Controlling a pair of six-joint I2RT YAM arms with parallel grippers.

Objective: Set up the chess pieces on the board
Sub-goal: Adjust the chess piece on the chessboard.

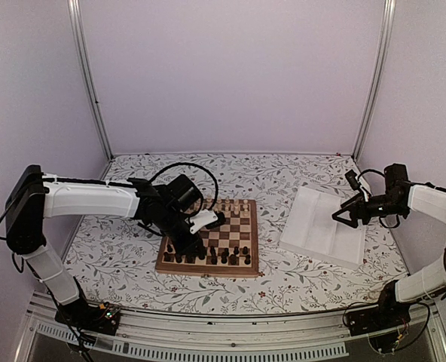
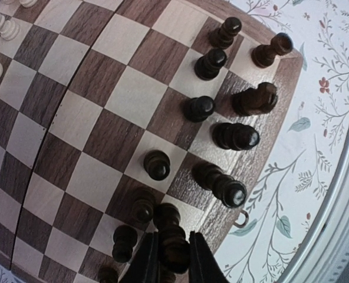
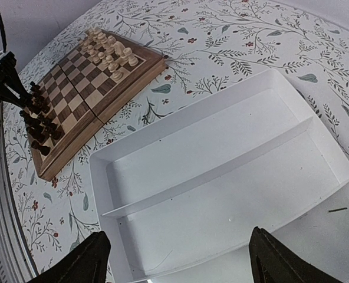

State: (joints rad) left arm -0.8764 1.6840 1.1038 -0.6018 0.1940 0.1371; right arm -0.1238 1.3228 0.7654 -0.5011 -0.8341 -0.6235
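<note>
The wooden chessboard [image 1: 234,235] lies mid-table and also shows in the left wrist view [image 2: 92,118] and the right wrist view [image 3: 83,94]. Several dark chess pieces [image 2: 233,135] stand in its near rows. My left gripper [image 2: 173,259] is shut on a dark chess piece [image 2: 173,247], held upright over the middle of the board's near edge row. My right gripper [image 3: 177,259] is open and empty above the white tray [image 3: 233,177], at the right [image 1: 343,216].
Pale cream pieces [image 1: 229,205] stand along the board's far rows, also in the right wrist view [image 3: 112,53]. The white ridged tray [image 1: 322,228] lies right of the board. A small metal clasp [image 2: 240,220] sticks out from the board's edge.
</note>
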